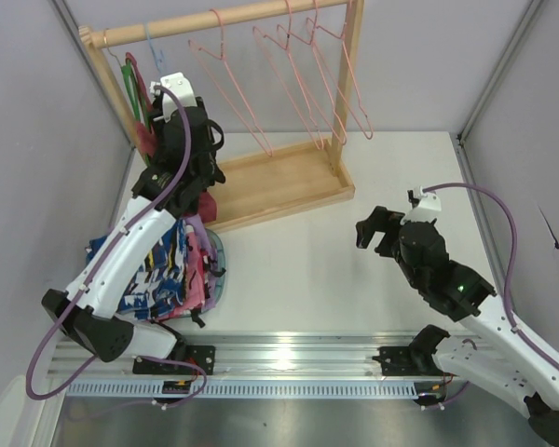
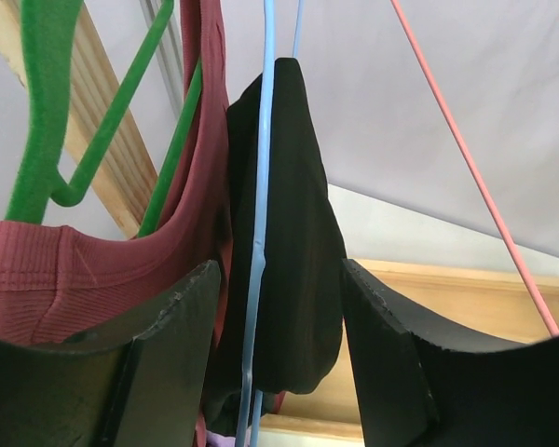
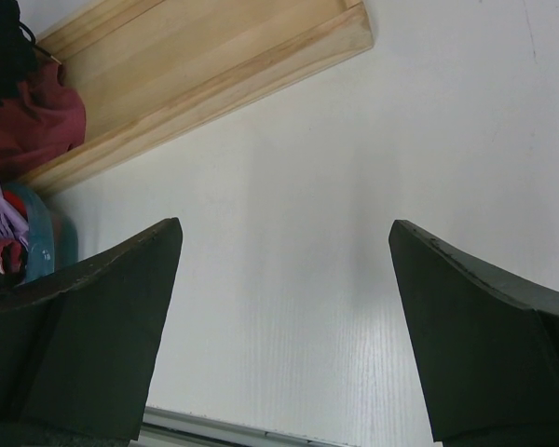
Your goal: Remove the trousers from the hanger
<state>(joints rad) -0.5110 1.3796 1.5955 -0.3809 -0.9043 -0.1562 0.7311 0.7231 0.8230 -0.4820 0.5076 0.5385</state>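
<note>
The black trousers [image 2: 293,233] hang folded over the thin light-blue hanger [image 2: 261,186], whose wire runs down their front. My left gripper [image 2: 279,289] is open, with one jaw on each side of the trousers' lower part; the right jaw is at the cloth's edge. In the top view the left gripper [image 1: 182,140] is raised at the rack's left end, and the arm hides the trousers there. The hanger's hook [image 1: 152,42] shows on the rail. My right gripper [image 1: 384,231] is open and empty above the bare table [image 3: 289,279].
A dark red garment [image 2: 93,270] on a green hanger [image 2: 47,112] hangs just left of the trousers. Pink hangers [image 1: 298,65] hang on the wooden rack [image 1: 289,182]. A basket [image 1: 216,270] with blue patterned cloth [image 1: 158,265] sits at the left.
</note>
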